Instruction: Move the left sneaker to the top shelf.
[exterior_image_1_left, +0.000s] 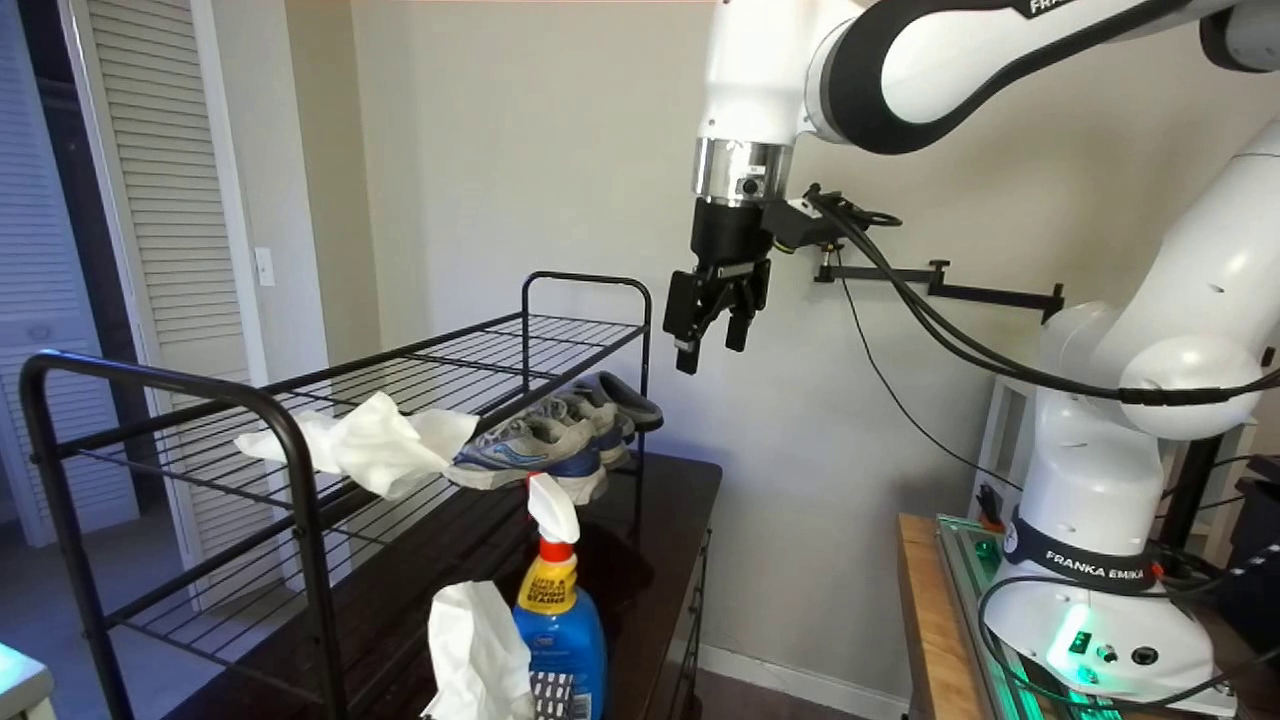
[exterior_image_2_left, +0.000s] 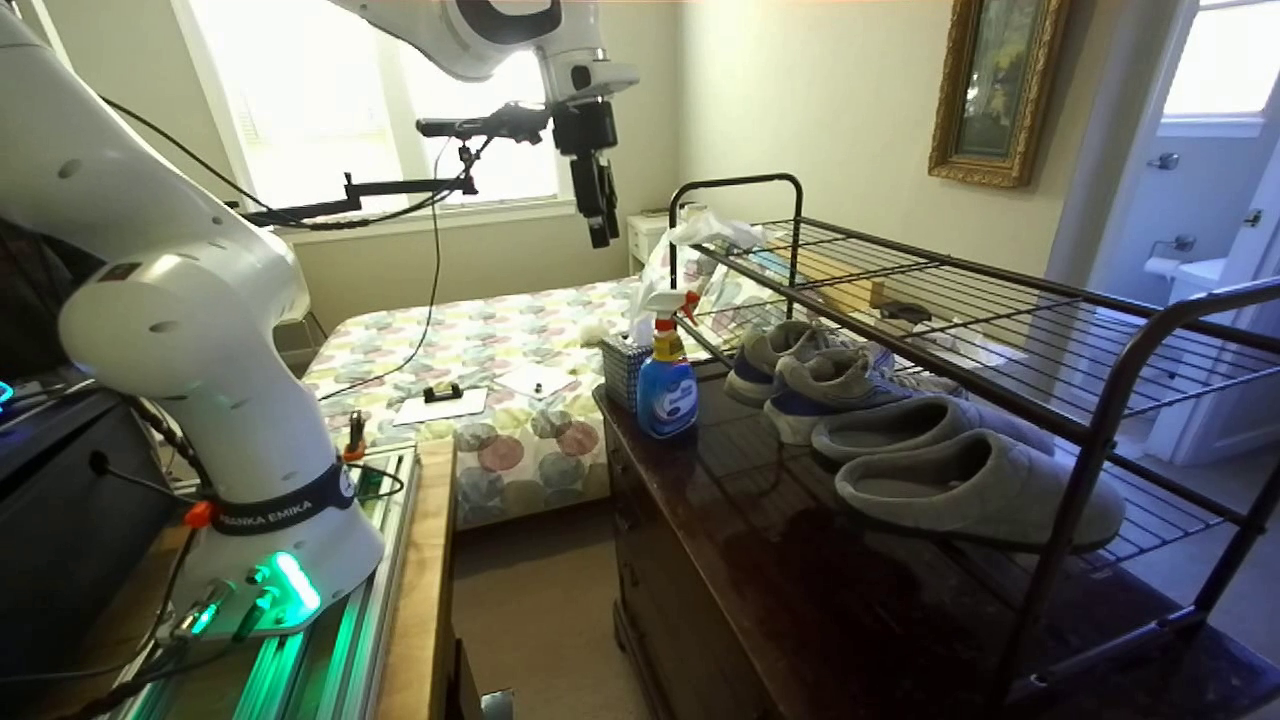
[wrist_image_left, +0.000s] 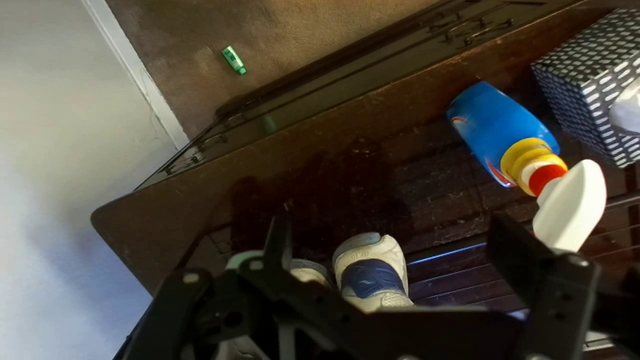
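Note:
The left sneaker (exterior_image_1_left: 525, 447) is grey with a white sole and blue heel. It stands below the top shelf (exterior_image_1_left: 585, 335), on the spray bottle's side of the second sneaker (exterior_image_2_left: 830, 382), which partly hides it (exterior_image_2_left: 765, 352) in an exterior view. In the wrist view its heel (wrist_image_left: 372, 275) shows between the finger pads; its front is hidden by the gripper body. The top shelf also shows at the right of an exterior view (exterior_image_2_left: 1010, 290). My gripper (exterior_image_1_left: 712, 352) is open and empty, pointing down, in the air beside the rack, higher than the sneakers and apart from them.
Crumpled white tissue (exterior_image_1_left: 385, 445) lies at one end of the top shelf. A blue spray bottle (exterior_image_2_left: 668, 390) and a patterned tissue box (exterior_image_2_left: 626, 370) stand on the dark dresser (exterior_image_2_left: 730, 560). Grey slippers (exterior_image_2_left: 960, 490) stand past the sneakers. Raised end bars (exterior_image_1_left: 160, 380) bound the rack.

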